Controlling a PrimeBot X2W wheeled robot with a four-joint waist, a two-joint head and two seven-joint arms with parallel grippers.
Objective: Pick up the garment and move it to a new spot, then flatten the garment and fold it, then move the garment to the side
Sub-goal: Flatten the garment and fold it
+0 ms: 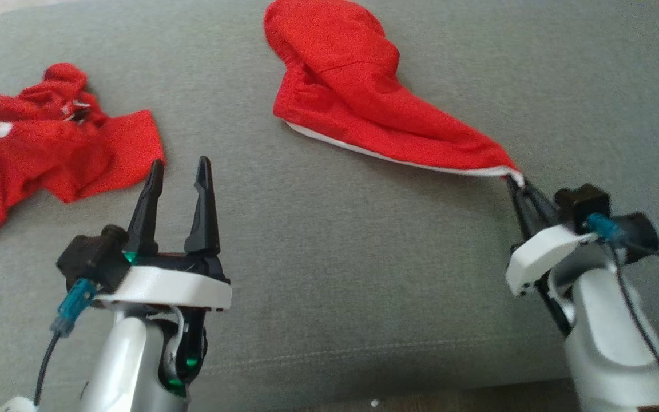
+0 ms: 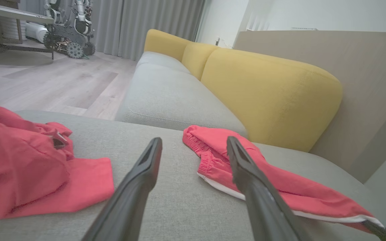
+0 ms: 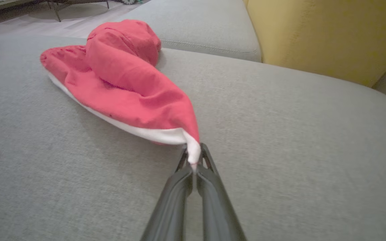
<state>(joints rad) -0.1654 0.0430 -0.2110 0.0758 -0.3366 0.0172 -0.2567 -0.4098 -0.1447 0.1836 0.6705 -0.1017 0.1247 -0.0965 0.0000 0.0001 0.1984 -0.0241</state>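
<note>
The red garment lies crumpled on the grey sofa seat, toward the seat's far side. One white-edged corner is drawn out to a point toward the seat's near right part. The right gripper has that corner: its jaws are clamped together on the white tip, low over the seat. The left gripper hovers over the near left part of the seat, jaws wide apart with nothing between them. A second red-and-white garment lies bunched at the seat's left edge. A yellow backrest rises behind the seat.
</note>
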